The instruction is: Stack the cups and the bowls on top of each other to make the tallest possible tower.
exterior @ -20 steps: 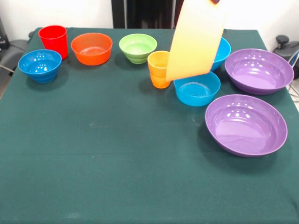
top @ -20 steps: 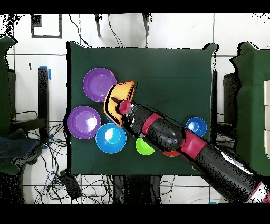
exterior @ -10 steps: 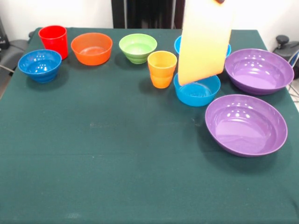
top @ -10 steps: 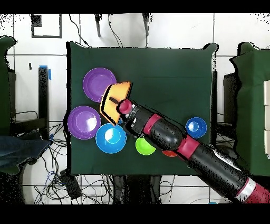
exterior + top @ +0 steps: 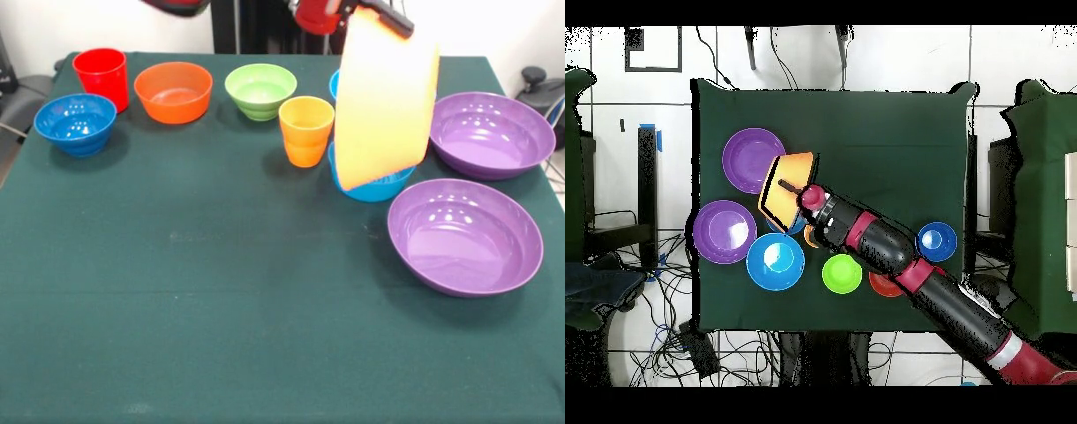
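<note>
Evidently, the yellow bowl [image 5: 381,102] hung tilted on edge above the surface [image 5: 221,309], its rim pinched at the top by the gripper [image 5: 386,16], whose jaws were clamped on that rim. Gripped at 1 point only, the bowl swung steeply, its base facing the front camera and its lower edge hiding part of the light-blue bowl [image 5: 375,187]. From overhead, the bowl [image 5: 783,187] lay to the right of the 2 purple bowls [image 5: 751,158] [image 5: 723,231] and just over the light-blue one, with the big blue bowl [image 5: 775,261] nearby. As the largest piece it would probably serve as the tower's base, which may explain carrying it first. The arm [image 5: 895,262] reached diagonally across the surface from the base corner, wrist bent toward the bowl. Along the far row stood the orange cup [image 5: 305,131], green bowl [image 5: 259,90], orange-red bowl [image 5: 173,91], red cup [image 5: 101,76] and dark-blue bowl [image 5: 75,123], all upright and apart.
</note>
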Tool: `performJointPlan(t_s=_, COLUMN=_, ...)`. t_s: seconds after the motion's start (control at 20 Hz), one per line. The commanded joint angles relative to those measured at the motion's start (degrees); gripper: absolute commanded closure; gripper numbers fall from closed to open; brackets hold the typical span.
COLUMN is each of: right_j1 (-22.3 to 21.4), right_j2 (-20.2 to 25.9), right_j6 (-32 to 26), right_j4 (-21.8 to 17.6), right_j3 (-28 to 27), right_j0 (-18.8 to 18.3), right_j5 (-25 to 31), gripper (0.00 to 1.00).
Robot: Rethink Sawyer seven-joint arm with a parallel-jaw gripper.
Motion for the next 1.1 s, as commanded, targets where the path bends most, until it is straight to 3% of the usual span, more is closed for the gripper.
performJointPlan(t_s=0.05, right_j1=11.14, right_j2=-6.46, right_j6=-17.29, right_j4=-5.45, right_j3=-14.71, right_j0=-1.05, right_j5=15.49, gripper=1.0)
performJointPlan(t_s=0.55, right_j1=18.58, right_j2=-5.71, right_j6=-23.66, right_j4=-9.59, right_j3=-23.7, right_j0=-3.24, right_j5=28.22, gripper=1.0)
performJointPlan(t_s=1.1, right_j1=26.3, right_j2=-4.49, right_j6=-32.02, right_j4=-11.14, right_j3=-31.02, right_j0=-3.67, right_j5=31.72, gripper=1.0)
